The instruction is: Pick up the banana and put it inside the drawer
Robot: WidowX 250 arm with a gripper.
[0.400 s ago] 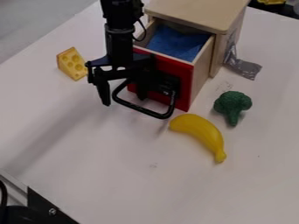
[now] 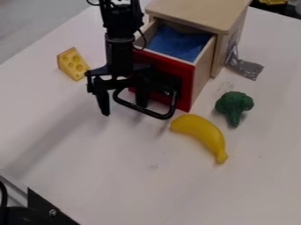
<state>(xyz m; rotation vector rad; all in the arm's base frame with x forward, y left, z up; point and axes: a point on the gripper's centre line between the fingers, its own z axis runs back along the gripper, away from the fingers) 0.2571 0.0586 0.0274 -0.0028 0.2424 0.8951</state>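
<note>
The white table runs under everything. At the far side sits the wooden box, and the black arm hangs to its left. The drawer is out on the near side of the box, so there seems to be no pulling left to do. The gripper is spread wide with nothing between its fingers, by the drawer's left front (whether it touches the handle, I cannot tell). A blue cloth lies in the drawer. The banana lies on the table, near and to the right of the handle, its stem end pointing near and right. The broccoli is farther right, the grey tape beyond it beside the box, the cheese far left.

I judge the pick-up is the step in hand: the gripper should clear the handle, go right and nearer, line up across the banana's middle, then lower and close
</note>
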